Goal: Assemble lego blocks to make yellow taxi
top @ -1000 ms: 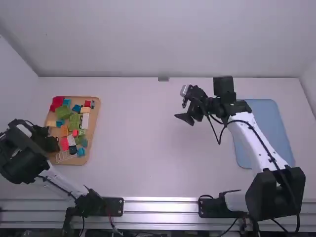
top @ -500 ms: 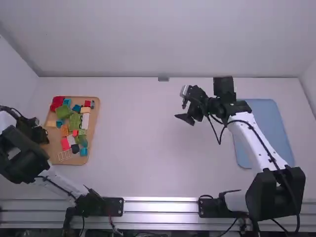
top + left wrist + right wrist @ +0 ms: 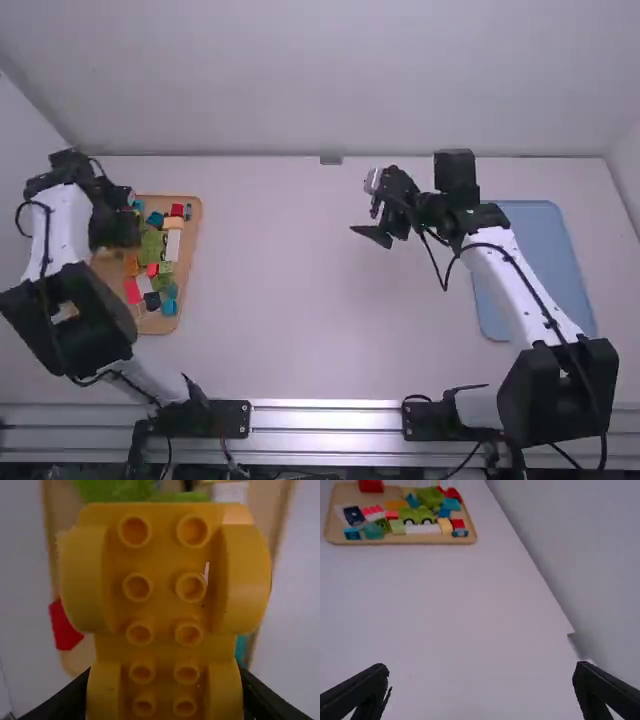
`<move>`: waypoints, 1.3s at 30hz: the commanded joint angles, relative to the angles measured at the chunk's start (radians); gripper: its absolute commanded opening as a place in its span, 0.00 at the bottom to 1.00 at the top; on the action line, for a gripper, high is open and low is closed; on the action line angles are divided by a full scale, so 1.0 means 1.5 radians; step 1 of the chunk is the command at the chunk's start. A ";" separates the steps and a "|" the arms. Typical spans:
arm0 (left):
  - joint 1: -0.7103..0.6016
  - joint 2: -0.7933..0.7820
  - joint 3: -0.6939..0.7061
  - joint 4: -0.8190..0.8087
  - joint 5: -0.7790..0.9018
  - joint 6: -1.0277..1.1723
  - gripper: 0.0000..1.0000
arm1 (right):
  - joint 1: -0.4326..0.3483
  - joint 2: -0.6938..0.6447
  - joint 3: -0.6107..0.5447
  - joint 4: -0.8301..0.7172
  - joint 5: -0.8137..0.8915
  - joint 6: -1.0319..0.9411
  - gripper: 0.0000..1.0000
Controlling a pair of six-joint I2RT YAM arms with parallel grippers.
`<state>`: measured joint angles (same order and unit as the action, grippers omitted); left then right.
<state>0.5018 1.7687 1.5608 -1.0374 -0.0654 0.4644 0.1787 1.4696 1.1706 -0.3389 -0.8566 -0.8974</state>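
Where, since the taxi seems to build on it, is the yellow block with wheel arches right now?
In the left wrist view, the yellow block sits between the left end effector's fingers, over the wooden tray on the table's left side.

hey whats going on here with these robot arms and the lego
The left gripper is holding a yellow studded block with wheel arches, over the wooden tray of mixed, loose blocks. The right gripper hangs open above the white table, holding nothing. The taxi build looks to be at an early stage.
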 commanded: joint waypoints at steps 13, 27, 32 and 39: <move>-0.303 -0.001 -0.007 -0.016 0.000 0.059 0.28 | -0.068 0.028 0.019 0.022 -0.245 -0.038 0.99; -0.609 0.075 -0.102 0.131 0.066 0.155 0.29 | -0.068 0.027 0.019 0.031 -0.258 -0.008 0.99; -0.683 0.099 -0.161 0.179 0.067 0.161 0.29 | -0.086 0.027 0.019 0.031 -0.293 0.007 0.99; -0.740 0.099 -0.236 0.230 0.066 0.198 0.30 | -0.125 0.028 0.019 0.027 -0.349 0.010 0.98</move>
<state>-0.5873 1.9110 1.2404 -0.7006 0.0254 0.7174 0.0025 1.5051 1.1713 -0.2966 -1.3132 -0.8928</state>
